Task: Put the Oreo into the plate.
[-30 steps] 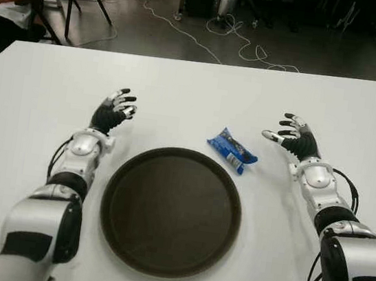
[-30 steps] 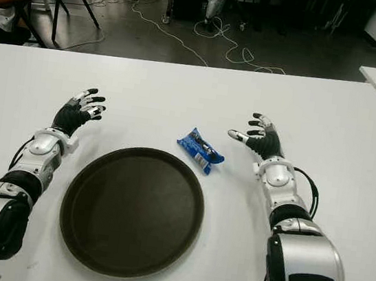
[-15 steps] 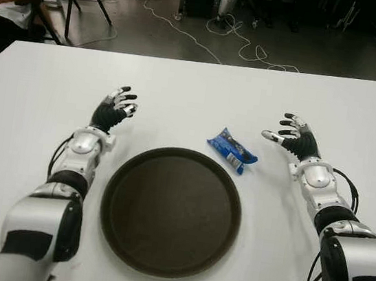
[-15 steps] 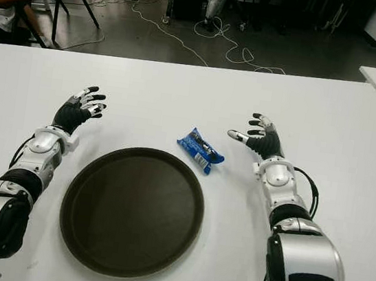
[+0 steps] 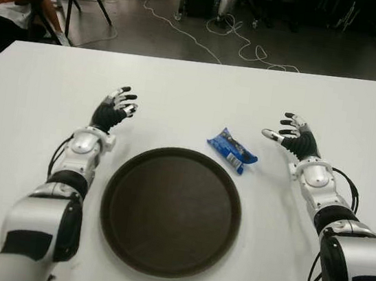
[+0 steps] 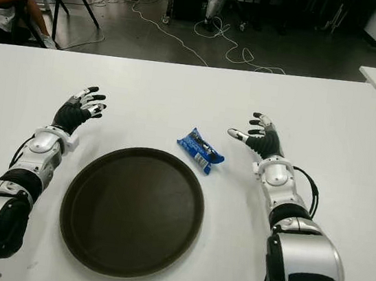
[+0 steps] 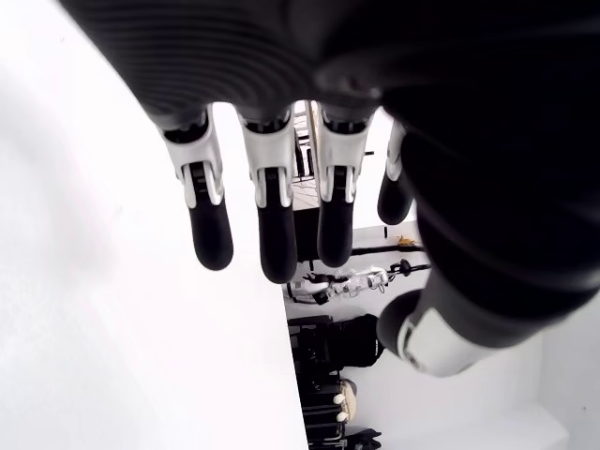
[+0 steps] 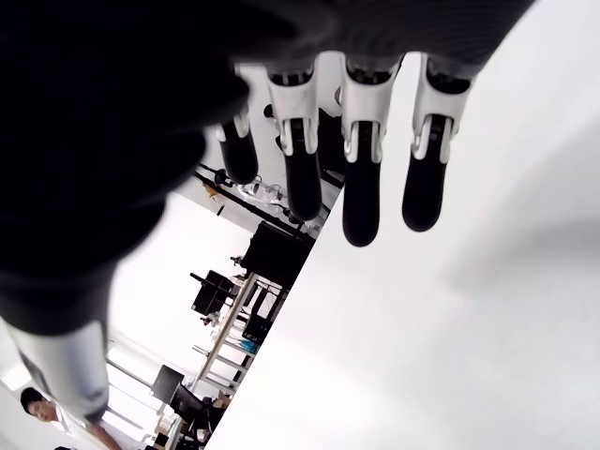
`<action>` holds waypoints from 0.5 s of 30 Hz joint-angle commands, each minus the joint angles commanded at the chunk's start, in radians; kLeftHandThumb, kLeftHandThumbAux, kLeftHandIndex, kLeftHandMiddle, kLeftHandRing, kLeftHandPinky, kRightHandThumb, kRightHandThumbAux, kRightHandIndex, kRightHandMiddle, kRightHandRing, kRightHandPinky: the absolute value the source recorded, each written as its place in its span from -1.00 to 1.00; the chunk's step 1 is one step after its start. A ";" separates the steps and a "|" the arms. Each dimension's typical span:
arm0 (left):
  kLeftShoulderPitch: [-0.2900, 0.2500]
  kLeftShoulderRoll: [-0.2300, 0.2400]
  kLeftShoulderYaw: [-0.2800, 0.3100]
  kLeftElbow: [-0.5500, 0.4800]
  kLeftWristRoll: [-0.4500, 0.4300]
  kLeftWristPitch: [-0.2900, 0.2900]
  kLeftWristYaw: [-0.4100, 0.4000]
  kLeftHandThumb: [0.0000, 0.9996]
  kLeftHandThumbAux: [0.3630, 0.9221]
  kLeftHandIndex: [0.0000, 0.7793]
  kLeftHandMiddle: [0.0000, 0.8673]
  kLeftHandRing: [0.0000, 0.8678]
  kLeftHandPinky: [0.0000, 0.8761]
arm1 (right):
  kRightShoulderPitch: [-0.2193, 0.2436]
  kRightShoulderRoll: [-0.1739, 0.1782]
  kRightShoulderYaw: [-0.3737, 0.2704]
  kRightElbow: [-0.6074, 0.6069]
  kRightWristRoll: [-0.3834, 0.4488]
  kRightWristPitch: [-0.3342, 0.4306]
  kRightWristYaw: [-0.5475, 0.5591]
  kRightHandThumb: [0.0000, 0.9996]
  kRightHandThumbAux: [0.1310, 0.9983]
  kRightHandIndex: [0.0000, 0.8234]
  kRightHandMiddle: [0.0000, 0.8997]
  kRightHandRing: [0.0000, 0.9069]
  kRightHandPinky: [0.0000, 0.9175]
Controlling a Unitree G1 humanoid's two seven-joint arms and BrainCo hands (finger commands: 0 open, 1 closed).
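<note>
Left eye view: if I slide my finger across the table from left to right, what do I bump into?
Left hand → brown plate → blue Oreo pack → right hand.

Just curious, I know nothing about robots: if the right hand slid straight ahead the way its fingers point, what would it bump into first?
Probably nothing. The open right hand points up the bare table; the Oreo lies off to its left, out of that line, as far as depth shows.
</note>
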 joint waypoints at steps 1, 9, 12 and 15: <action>0.001 0.001 0.000 0.000 0.001 0.000 0.001 -0.80 0.27 -0.72 -0.53 -0.50 -0.45 | 0.000 -0.001 0.010 -0.004 -0.012 -0.010 -0.016 -0.97 0.25 -0.61 -0.50 -0.45 -0.38; 0.002 0.003 -0.007 0.001 0.009 -0.007 0.006 -0.81 0.22 -0.69 -0.50 -0.48 -0.43 | -0.001 -0.012 0.092 -0.016 -0.111 -0.073 -0.149 -1.00 0.36 -0.61 -0.54 -0.50 -0.45; 0.002 0.003 -0.007 0.000 0.009 -0.007 0.005 -0.80 0.22 -0.69 -0.51 -0.48 -0.43 | -0.011 -0.018 0.136 -0.026 -0.161 -0.087 -0.204 -1.00 0.35 -0.60 -0.55 -0.52 -0.50; 0.003 0.003 -0.007 0.000 0.008 -0.006 0.005 -0.80 0.26 -0.70 -0.51 -0.50 -0.45 | -0.016 -0.026 0.174 -0.032 -0.204 -0.096 -0.252 -1.00 0.33 -0.59 -0.56 -0.53 -0.52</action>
